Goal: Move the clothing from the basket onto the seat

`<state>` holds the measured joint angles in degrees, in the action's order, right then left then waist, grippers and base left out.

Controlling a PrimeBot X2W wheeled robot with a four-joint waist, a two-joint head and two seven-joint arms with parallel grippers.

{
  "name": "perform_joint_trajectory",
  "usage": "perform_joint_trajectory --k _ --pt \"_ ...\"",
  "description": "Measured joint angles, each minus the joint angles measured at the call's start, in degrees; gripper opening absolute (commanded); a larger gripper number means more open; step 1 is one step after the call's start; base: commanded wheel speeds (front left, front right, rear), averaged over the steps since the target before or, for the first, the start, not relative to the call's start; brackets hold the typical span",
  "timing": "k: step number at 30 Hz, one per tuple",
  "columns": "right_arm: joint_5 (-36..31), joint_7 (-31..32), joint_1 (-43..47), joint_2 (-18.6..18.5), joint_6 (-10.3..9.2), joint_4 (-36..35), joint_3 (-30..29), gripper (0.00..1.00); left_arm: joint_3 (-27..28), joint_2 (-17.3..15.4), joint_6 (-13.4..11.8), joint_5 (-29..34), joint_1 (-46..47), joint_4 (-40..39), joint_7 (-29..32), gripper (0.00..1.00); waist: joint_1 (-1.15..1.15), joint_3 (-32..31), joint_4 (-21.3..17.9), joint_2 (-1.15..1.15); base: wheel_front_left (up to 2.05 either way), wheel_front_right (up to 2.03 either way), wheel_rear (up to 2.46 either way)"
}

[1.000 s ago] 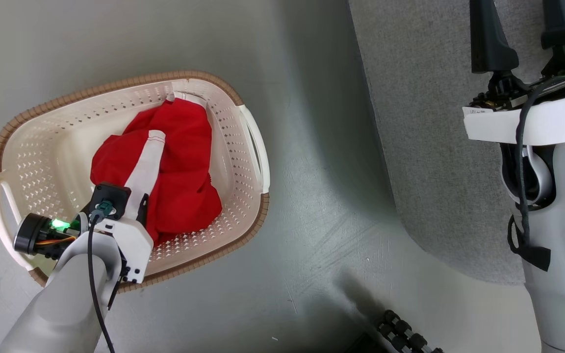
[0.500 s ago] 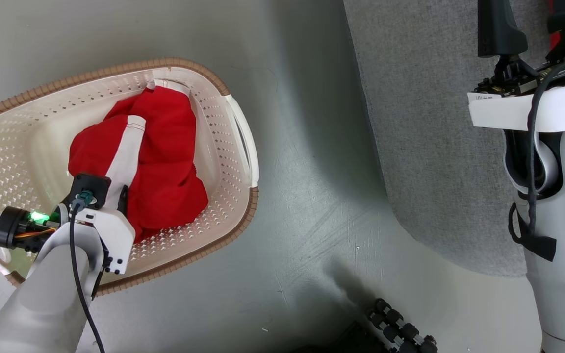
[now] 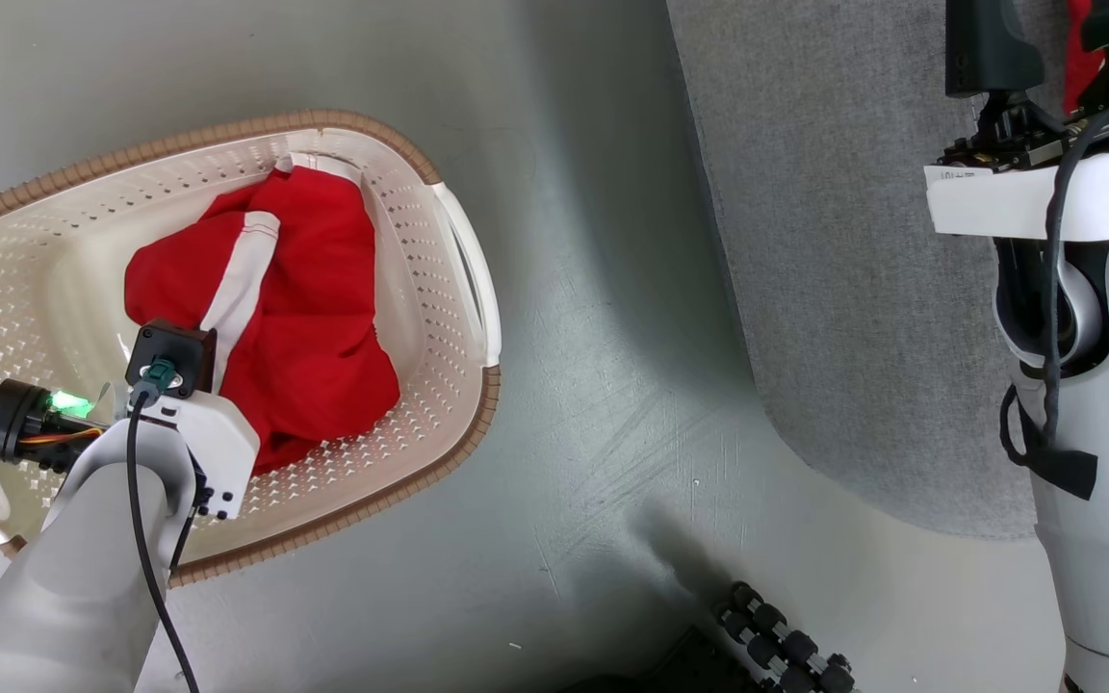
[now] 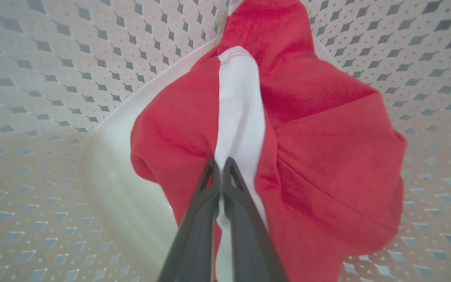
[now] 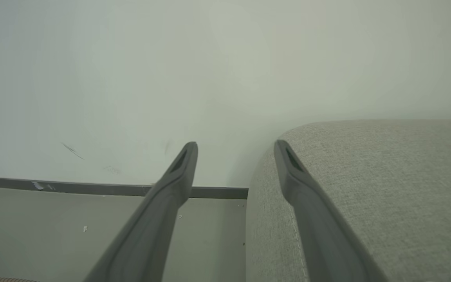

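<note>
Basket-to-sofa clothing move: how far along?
Done: red fabric shows on the sofa by the open right gripper, so one piece looks moved. In hand: left gripper shut on the white stripe of the red garment in the basket. Left: lift it, carry it to the sofa.

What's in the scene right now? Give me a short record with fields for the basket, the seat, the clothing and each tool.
basket: cream, perforated, brown rim, standing on the floor
seat: grey fabric, to the basket's right in the head view
clothing: red with a white stripe, bunched inside the basket
left tool: shut, pinching the clothing's white stripe
right tool: open, empty, by the seat
status: clothing not yet lifted out
</note>
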<state>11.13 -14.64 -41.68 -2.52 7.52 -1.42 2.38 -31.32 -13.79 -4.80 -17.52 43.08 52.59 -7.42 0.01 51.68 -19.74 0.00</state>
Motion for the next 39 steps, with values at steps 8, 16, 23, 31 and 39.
perform_joint_trajectory --k 8,16,23,31,39 --pt "0.1 0.0 0.0 0.0 0.0 0.5 -0.3 1.0 -0.7 0.0 0.5 0.5 0.0 -1.0 -3.7 0.0 0.0 -1.0 0.9 0.0 0.0 0.0 0.0" --pt "-0.5 0.0 0.0 0.0 0.0 1.8 -0.4 1.0 -1.1 0.2 0.9 1.4 -0.2 -4.1 -5.9 0.0 0.0 -3.0 2.2 0.0 0.0 0.0 0.0" --pt "-1.8 -0.1 0.1 0.0 0.0 2.6 -0.7 1.0 -1.2 1.1 0.4 2.2 -0.7 -10.4 -6.9 0.0 0.0 -5.9 4.0 0.0 0.0 0.0 0.0" --pt "-3.4 -0.1 0.4 -0.1 0.0 4.1 -1.0 1.0 -0.2 1.4 -0.2 2.5 -0.7 -18.4 -7.0 0.0 0.0 -9.6 5.9 0.0 0.0 0.0 0.0" --pt "-4.8 -0.1 3.7 -0.1 0.0 6.1 -1.5 1.0 1.2 1.3 0.1 2.4 -0.5 -26.1 -7.0 0.0 0.0 -13.8 7.8 0.0 0.0 0.0 0.0"
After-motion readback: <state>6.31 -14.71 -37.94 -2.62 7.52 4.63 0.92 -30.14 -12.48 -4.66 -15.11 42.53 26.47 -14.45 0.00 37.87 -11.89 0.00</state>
